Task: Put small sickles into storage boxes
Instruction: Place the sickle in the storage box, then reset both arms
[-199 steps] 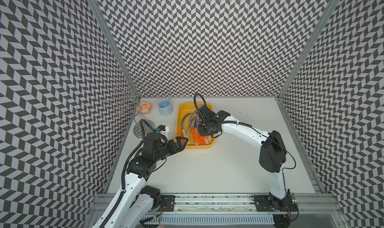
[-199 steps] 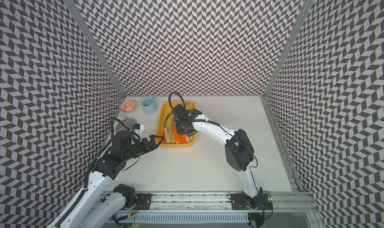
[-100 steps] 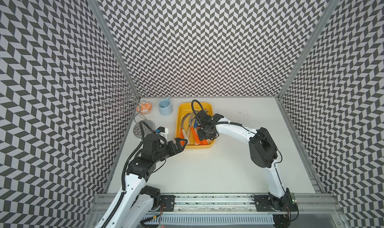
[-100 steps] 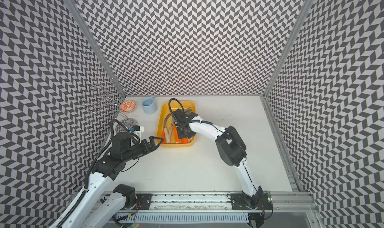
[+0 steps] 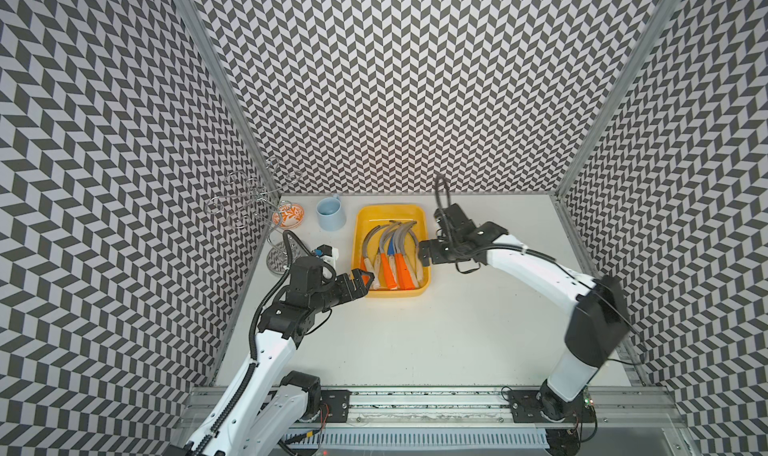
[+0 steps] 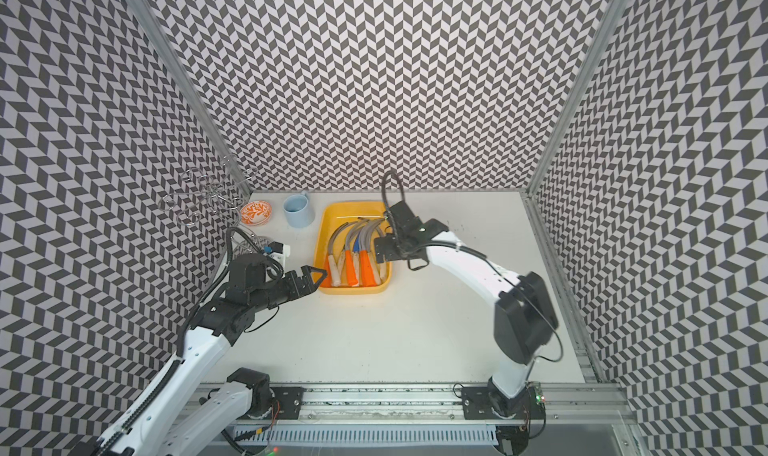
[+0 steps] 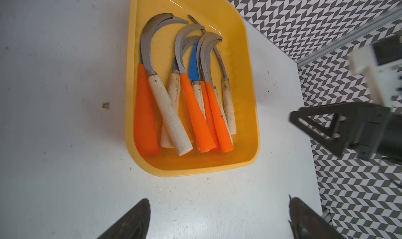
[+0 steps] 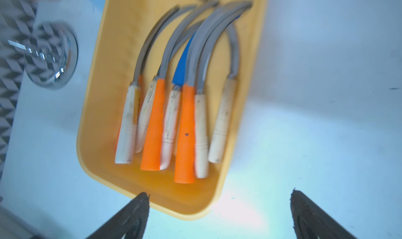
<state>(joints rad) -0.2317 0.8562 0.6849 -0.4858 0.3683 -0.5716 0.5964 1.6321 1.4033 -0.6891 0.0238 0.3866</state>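
**A:** Starting from the left, what stands on the table (image 5: 415, 342)?

**B:** A chrome wire rack (image 5: 245, 202), an orange-patterned round dish (image 5: 289, 217) and a light-blue mug (image 5: 330, 213). They sit along the far left edge, clear of the work. Next comes the left end effector (image 7: 217, 205), just beside the near left corner of the yellow tray (image 5: 392, 295). Its fingers are spread wide with nothing between them.

**A:** And the small sickles (image 5: 390, 250)?

**B:** All those I can see are in the tray, and none lies loose on the table. The orange and pale wooden handles point to the near end. The blades curve the same way toward the far end, the blue-bladed one (image 7: 194, 63) among them. Nested like that, they fit inside the rim, I'd say.

**A:** The right side?

**B:** The right end effector (image 8: 218, 194) hovers at the tray's right edge, fingers wide apart and empty. The task looks finished, or nearly so.
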